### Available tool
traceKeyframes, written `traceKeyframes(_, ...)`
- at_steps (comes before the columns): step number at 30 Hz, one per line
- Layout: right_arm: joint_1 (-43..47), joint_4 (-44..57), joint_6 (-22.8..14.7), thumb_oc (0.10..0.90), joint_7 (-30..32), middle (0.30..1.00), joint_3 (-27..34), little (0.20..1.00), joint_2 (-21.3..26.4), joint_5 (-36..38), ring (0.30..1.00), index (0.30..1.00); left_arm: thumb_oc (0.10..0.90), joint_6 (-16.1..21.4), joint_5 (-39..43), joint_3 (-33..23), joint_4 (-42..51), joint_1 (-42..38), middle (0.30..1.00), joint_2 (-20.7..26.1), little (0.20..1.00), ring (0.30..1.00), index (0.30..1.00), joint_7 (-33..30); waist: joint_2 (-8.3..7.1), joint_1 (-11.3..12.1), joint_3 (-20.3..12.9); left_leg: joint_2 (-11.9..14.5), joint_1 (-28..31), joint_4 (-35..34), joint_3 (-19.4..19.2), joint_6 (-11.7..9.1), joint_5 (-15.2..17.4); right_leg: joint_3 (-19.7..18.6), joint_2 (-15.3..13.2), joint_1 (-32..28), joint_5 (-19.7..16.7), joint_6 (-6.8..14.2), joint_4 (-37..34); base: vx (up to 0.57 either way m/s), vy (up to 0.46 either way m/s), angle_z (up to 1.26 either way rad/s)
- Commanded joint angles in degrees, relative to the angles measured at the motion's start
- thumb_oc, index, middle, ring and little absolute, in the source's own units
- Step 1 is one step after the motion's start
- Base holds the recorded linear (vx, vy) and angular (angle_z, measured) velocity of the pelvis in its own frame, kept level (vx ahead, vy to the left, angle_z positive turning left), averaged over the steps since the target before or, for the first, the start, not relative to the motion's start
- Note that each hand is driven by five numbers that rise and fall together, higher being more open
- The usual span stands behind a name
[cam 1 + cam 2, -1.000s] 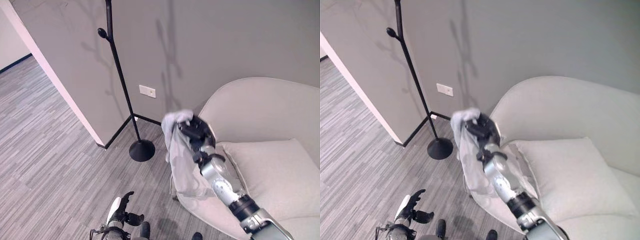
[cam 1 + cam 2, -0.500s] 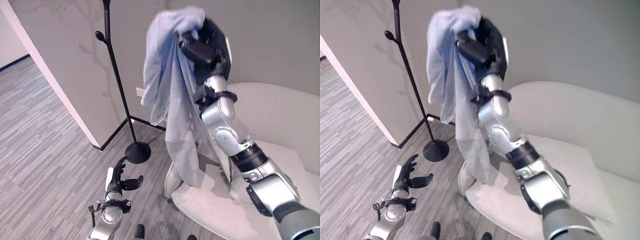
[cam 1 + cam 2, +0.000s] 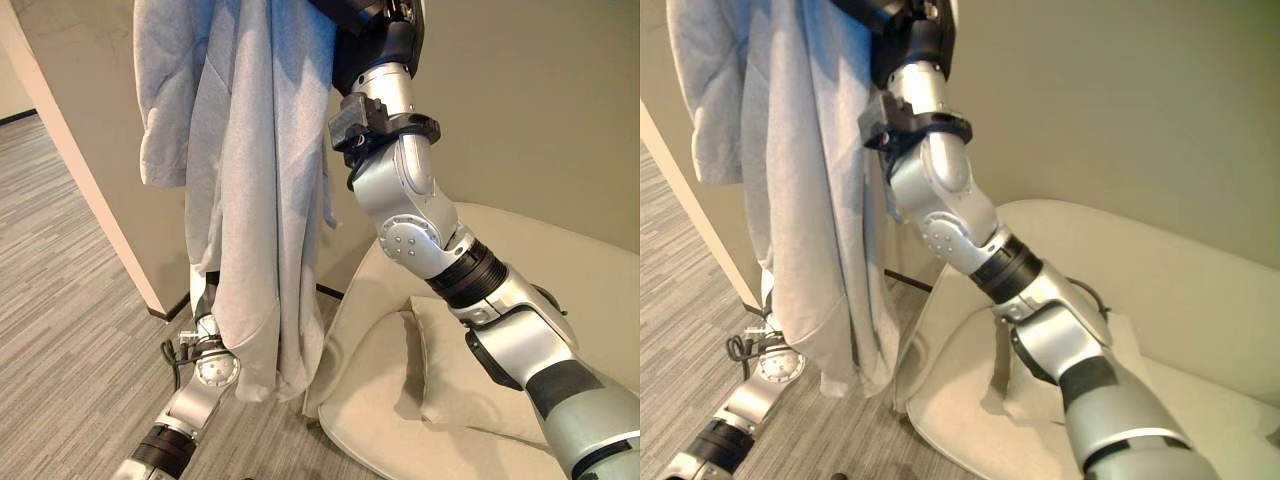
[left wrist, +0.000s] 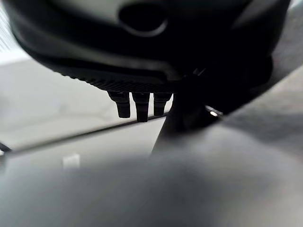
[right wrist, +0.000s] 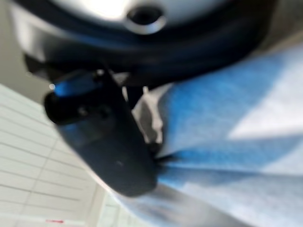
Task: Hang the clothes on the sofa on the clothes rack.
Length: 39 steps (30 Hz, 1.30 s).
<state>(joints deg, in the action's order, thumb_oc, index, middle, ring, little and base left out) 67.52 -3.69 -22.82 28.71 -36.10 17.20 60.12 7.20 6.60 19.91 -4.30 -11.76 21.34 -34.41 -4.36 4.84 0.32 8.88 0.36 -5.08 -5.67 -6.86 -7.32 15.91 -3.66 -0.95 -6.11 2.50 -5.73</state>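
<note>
- One garment, pale grey-blue, hangs high in front of the robot, clear of the sofa; its hem ends well above the floor, so nothing drags.
- The right hand is raised to the top edge of the head views. In its wrist view the thumb is pressed into bunched cloth, so I judge the hand closed on the garment near its top. Holding it by the top lets the rest fall straight and leaves a bunched part free to go over a peg.
- The right arm reaches steeply up, which I read as lifting the cloth to peg height.
- The clothes rack cannot be made out: the hanging cloth covers the part of the wall and corner in front of the robot. Whether the cloth is already over a peg, or only beside one, I cannot tell.
- The left hand is low, behind the bottom of the garment in the head views. Its wrist view shows fingertips straight past the palm, holding nothing, so it looks open, moving in to grasp the hanging garment.
- A cushion lies on the sofa seat; no other clothes are visible there.
- Judged step: holding the garment up so the left hand can grasp it, with release not yet due.
</note>
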Motion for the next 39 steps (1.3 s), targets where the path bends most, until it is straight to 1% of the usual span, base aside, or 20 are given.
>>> traceKeyframes(1, 12.1, -7.2, -4.0, 0.400, -2.7, 0.300, 3.6, 0.300, 0.8, 0.5, 0.300, 0.300, 0.800, 10.3, 8.5, 3.3, 0.2, -8.6, 0.900, -1.5, 0.900, 0.900, 0.900, 4.2, -0.15, 1.6, -4.4, 1.2, -2.3, 0.1, 2.6, -2.5, 0.6, 0.2, -1.5, -4.4, 6.2, 3.4, 0.7, -0.02, -0.013, -0.04)
traceKeyframes(2, 12.0, -7.1, -4.1, 0.400, -2.9, 0.300, 3.1, 0.300, -0.9, 1.7, 0.300, 0.300, 0.800, 11.2, 14.9, 5.5, -1.6, -9.7, 0.900, -4.8, 0.900, 0.900, 0.900, 6.3, -0.34, 1.1, -4.3, 1.2, -2.2, 0.1, 2.5, -2.4, 0.6, -0.1, -1.5, -4.4, 6.1, 3.4, 0.7, -0.02, -0.011, -0.05)
traceKeyframes(6, 12.1, -8.1, -3.8, 0.400, -2.7, 0.300, 2.7, 0.300, -3.9, 2.4, 0.300, 0.300, 0.800, 12.0, 28.8, 10.0, -3.8, -11.7, 0.900, -10.1, 0.900, 0.900, 0.900, 13.0, -0.39, 0.2, -4.1, 1.2, -2.2, 0.1, 2.3, -2.4, 0.6, -0.5, -1.4, -4.3, 6.0, 3.3, 0.7, -0.02, -0.009, -0.03)
traceKeyframes(7, 12.3, -8.9, -3.6, 0.400, -2.7, 0.300, 2.8, 0.300, -5.0, 2.5, 0.300, 0.300, 0.400, 11.4, 33.3, 11.7, -3.7, -11.5, 0.300, -11.3, 0.300, 0.300, 0.300, 16.1, -0.38, -0.1, -4.0, 1.3, -2.2, 0.1, 2.1, -2.3, 0.6, -0.8, -1.4, -4.2, 5.9, 3.3, 0.7, -0.03, -0.010, -0.07)
traceKeyframes(8, 12.4, -9.7, -3.4, 0.400, -2.6, 0.300, 3.0, 0.300, -5.5, 2.3, 0.300, 0.300, 0.400, 10.9, 36.2, 12.6, -3.3, -10.4, 0.300, -11.4, 0.300, 0.300, 0.300, 18.0, -0.37, -0.3, -3.8, 1.3, -2.1, 0.1, 1.9, -2.3, 0.7, -1.1, -1.4, -4.1, 5.8, 3.3, 0.7, -0.03, -0.006, -0.08)
traceKeyframes(10, 12.2, -10.1, -3.2, 0.400, -2.1, 0.300, 3.4, 0.300, -5.4, 2.1, 0.300, 0.300, 0.400, 10.8, 39.2, 12.2, -2.1, -8.8, 0.300, -11.0, 0.300, 0.300, 0.300, 19.0, -0.36, -0.2, -3.6, 1.2, -2.0, 0.1, 1.9, -2.1, 0.7, -1.3, -1.3, -4.0, 5.7, 3.3, 0.7, -0.02, -0.008, -0.04)
traceKeyframes(15, 10.9, -8.8, -2.2, 0.400, -2.0, 0.300, 4.6, 0.300, -1.8, 1.0, 0.300, 0.300, 0.400, 11.0, 42.5, 6.7, 2.3, -2.5, 0.300, -8.5, 0.300, 0.300, 0.300, 19.1, -0.16, 0.3, -3.4, 1.3, -1.8, 0.1, 1.7, -1.9, 0.6, -1.5, -1.2, -4.1, 5.7, 3.2, 0.7, -0.01, -0.011, -0.08)
traceKeyframes(21, 5.9, -3.7, -1.2, 0.400, -3.2, 0.300, 6.2, 0.300, 7.7, -1.7, 0.300, 0.300, 0.400, 12.2, 42.1, -4.4, 8.0, 8.0, 0.300, -5.8, 0.300, 0.300, 0.300, 17.6, 0.31, 1.6, -2.9, 1.1, -1.9, 0.1, 2.3, -1.9, 0.0, -1.0, -0.9, -4.6, 6.0, 3.1, 0.7, -0.01, -0.010, 0.02)
traceKeyframes(22, 3.5, -1.7, -0.5, 0.400, -3.9, 0.300, 6.6, 0.300, 10.6, -2.9, 0.300, 0.300, 0.400, 12.5, 41.9, -8.6, 9.5, 11.3, 0.300, -5.2, 0.300, 0.300, 0.300, 16.9, 0.68, 2.1, -2.8, 1.2, -1.9, 0.1, 2.4, -2.0, -0.2, -0.8, -0.7, -4.7, 6.2, 3.0, 0.7, -0.01, -0.015, 0.09)
traceKeyframes(23, 3.3, -1.6, -0.4, 0.400, -3.8, 0.300, 6.6, 0.300, 10.6, -2.9, 0.300, 0.300, 0.400, 12.5, 41.8, -8.6, 9.7, 11.5, 0.300, -5.2, 0.300, 0.300, 0.300, 16.8, 0.69, 2.1, -2.8, 1.2, -1.8, 0.1, 2.4, -2.0, -0.2, -0.7, -0.7, -4.7, 6.2, 3.0, 0.7, -0.03, -0.027, 0.18)
traceKeyframes(24, -0.5, 2.1, 1.2, 0.400, -4.9, 0.300, 7.8, 0.300, 15.6, -6.3, 0.300, 0.300, 0.400, 13.5, 40.3, -15.3, 12.0, 15.9, 0.300, -4.8, 0.300, 0.300, 0.300, 15.2, 1.16, 2.8, -2.5, 1.2, -2.1, 0.1, 2.8, -2.0, -0.6, -0.4, -0.6, -4.8, 6.4, 2.9, 0.7, -0.02, -0.020, 0.17)
traceKeyframes(25, -2.5, 3.5, 1.5, 0.400, -5.5, 0.300, 8.8, 0.300, 17.0, -7.2, 0.300, 0.300, 0.400, 13.7, 39.0, -17.6, 12.6, 17.3, 0.300, -5.0, 0.300, 0.300, 0.300, 14.4, 1.36, 3.1, -2.4, 1.2, -2.2, 0.1, 2.9, -2.1, -0.8, -0.2, -0.5, -4.8, 6.5, 2.9, 0.7, -0.02, -0.020, 0.12)
traceKeyframes(26, -2.7, 3.6, 1.6, 0.400, -5.4, 0.300, 8.9, 0.300, 17.0, -7.2, 0.300, 0.300, 0.400, 13.7, 38.9, -17.5, 12.7, 17.5, 0.300, -5.0, 0.300, 0.300, 0.300, 14.3, 1.33, 3.1, -2.5, 1.2, -2.2, 0.1, 2.9, -2.1, -0.8, -0.2, -0.5, -4.9, 6.5, 2.9, 0.7, -0.01, -0.009, 0.04)
traceKeyframes(30, -9.1, 8.9, 2.5, 0.400, -7.7, 0.300, 11.9, 0.300, 24.0, -12.8, 0.300, 0.300, 0.400, 13.8, 31.4, -25.9, 14.5, 21.0, 0.300, -4.7, 0.300, 0.300, 0.300, 10.7, 1.89, 3.9, -2.1, 1.2, -2.5, 0.1, 3.6, -2.1, -1.1, 0.3, -0.4, -5.0, 6.8, 2.9, 0.7, -0.01, -0.007, 0.10)
traceKeyframes(31, -12.5, 11.1, 2.6, 0.400, -8.7, 0.300, 13.7, 0.300, 26.6, -15.9, 0.300, 0.300, 0.400, 13.8, 26.9, -29.4, 15.5, 22.0, 0.300, -4.2, 0.300, 0.300, 0.300, 9.2, 2.25, 4.2, -1.9, 1.1, -2.4, 0.1, 3.8, -2.0, -1.0, 0.4, -0.5, -5.1, 6.9, 2.9, 0.7, -0.03, 0.069, 0.22)
traceKeyframes(32, -18.0, 13.9, 2.9, 0.400, -9.9, 0.300, 16.8, 0.300, 29.9, -22.0, 0.300, 0.300, 0.400, 14.2, 17.9, -35.7, 18.0, 21.9, 0.300, -1.6, 0.300, 0.300, 0.300, 5.3, 2.83, 4.9, -1.5, 0.6, -2.6, 0.1, 3.7, -1.8, -0.7, 1.1, -1.3, -5.1, 6.8, 3.5, 0.7, -0.03, 0.069, 0.14)
traceKeyframes(36, -21.3, 15.7, 3.2, 0.400, -10.1, 0.300, 18.9, 0.300, 31.1, -24.9, 0.300, 0.300, 0.400, 14.0, 13.5, -38.1, 18.7, 20.0, 0.300, 0.7, 0.300, 0.300, 0.300, 2.9, 2.89, 5.0, -1.2, 0.0, -2.8, 0.1, 3.4, -1.6, -0.5, 2.0, -2.1, -5.4, 6.7, 4.1, 0.7, -0.03, 0.086, 0.12)
traceKeyframes(37, -22.6, 16.2, 2.8, 0.400, -9.2, 0.300, 21.1, 0.300, 32.5, -28.0, 0.300, 0.300, 0.400, 13.5, 9.2, -39.4, 18.9, 16.3, 0.300, 4.0, 0.300, 0.300, 0.300, 0.2, 2.94, 4.8, -0.3, 0.6, -3.8, 0.4, 1.4, -2.0, -1.3, 3.3, -3.2, -5.6, 6.3, 4.3, 0.7, -0.06, 0.130, 0.32)
traceKeyframes(38, -23.9, 16.8, 3.1, 0.400, -8.6, 0.300, 22.5, 0.300, 32.6, -29.8, 0.300, 0.300, 0.400, 13.0, 7.1, -39.9, 19.1, 15.2, 0.300, 5.3, 0.300, 0.300, 0.300, -0.6, 2.69, 4.4, 0.1, 1.3, -3.8, 0.8, 0.6, -2.1, -1.2, 3.7, -3.7, -5.7, 6.1, 4.5, 0.7, -0.06, 0.265, 0.40)
traceKeyframes(39, -25.1, 17.9, 3.3, 0.400, -8.2, 0.300, 23.1, 0.300, 31.2, -32.3, 0.300, 0.300, 0.400, 12.4, 1.7, -41.6, 19.2, 13.9, 0.300, 8.3, 0.300, 0.300, 0.300, -2.7, 2.21, 4.1, 0.7, 3.4, -3.3, 2.3, 1.1, -2.7, -0.5, 2.7, -4.7, -5.7, 5.6, 5.1, 0.8, -0.01, 0.281, 0.45)
